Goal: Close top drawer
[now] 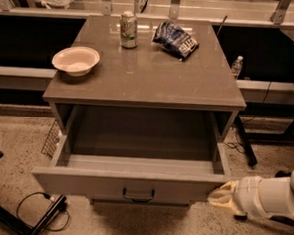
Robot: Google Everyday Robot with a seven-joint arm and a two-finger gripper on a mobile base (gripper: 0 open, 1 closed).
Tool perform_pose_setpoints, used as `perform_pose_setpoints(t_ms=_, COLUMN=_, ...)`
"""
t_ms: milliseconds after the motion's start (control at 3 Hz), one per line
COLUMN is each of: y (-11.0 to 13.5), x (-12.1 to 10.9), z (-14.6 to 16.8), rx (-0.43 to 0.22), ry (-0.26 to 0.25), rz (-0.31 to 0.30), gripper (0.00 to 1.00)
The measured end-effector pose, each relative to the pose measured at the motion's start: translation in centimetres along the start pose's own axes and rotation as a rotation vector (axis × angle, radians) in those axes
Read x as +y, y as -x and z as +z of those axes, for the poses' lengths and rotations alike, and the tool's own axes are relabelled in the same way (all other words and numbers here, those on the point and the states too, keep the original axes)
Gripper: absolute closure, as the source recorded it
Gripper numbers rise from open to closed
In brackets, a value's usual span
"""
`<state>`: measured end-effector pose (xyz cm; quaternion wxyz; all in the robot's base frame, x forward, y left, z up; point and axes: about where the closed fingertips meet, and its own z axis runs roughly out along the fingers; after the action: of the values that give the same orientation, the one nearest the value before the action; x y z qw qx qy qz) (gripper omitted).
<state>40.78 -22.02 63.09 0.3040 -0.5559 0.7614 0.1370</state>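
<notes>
The top drawer (133, 186) is a wide grey-brown drawer with a small dark centre handle (138, 195). It stands partly pulled out of the cabinet (144, 84), its pale grey inside empty. My gripper (221, 196) comes in from the lower right on a white arm. Its pale fingertips sit at the right end of the drawer front, touching or nearly touching it.
On the cabinet top stand a pale bowl (75, 60), a drink can (127, 29) and a blue snack bag (175, 40). A water bottle (237, 66) stands behind at the right. Cables (41, 208) and a dark stand leg lie on the speckled floor at the lower left.
</notes>
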Motion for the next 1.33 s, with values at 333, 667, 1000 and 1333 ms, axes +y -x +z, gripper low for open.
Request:
perform_pose_setpoints(t_ms=333, y=0.2, x=-0.7, z=0.6, rx=-0.011, ry=0.003, rz=-0.005, gripper=1.00)
perform_pose_setpoints(t_ms=667, y=1.0, x=-3.7, z=2.7, rx=-0.049, ry=0.020, rz=-0.024, gripper=1.00)
perform_pose_setpoints(t_ms=1000, y=2.6, x=-7.6, z=5.0, rx=-0.090, ry=0.037, rz=-0.052, gripper=1.00)
perform_pose_setpoints(t_ms=1333, y=2.6, x=-7.6, z=5.0, rx=-0.091, ry=0.038, rz=-0.053, gripper=1.00)
